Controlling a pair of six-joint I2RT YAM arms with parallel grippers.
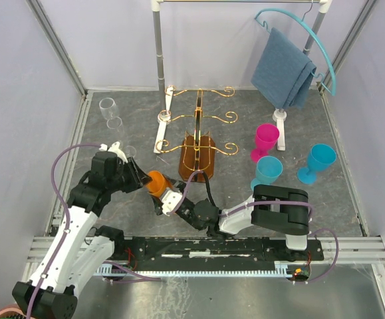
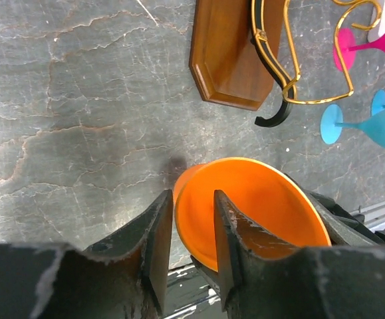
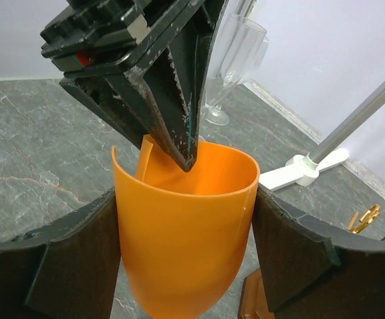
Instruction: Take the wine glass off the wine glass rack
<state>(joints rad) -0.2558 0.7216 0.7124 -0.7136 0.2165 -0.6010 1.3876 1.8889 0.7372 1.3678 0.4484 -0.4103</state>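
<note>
My right tool (image 3: 185, 196) clasps the orange wine glass (image 2: 258, 206) by its bowl, clear of the wine glass rack (image 1: 197, 158) just beyond, so my left tool (image 2: 192, 199) can straddle the rim; whether that pinch is tight, I cannot tell.

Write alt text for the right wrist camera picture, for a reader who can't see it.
An orange wine glass is gripped on both sides of its bowl by the black fingers of the right gripper. The left gripper reaches down from above, its fingertips at the glass's rim. Clear glasses stand behind on a grey marbled table.
</note>
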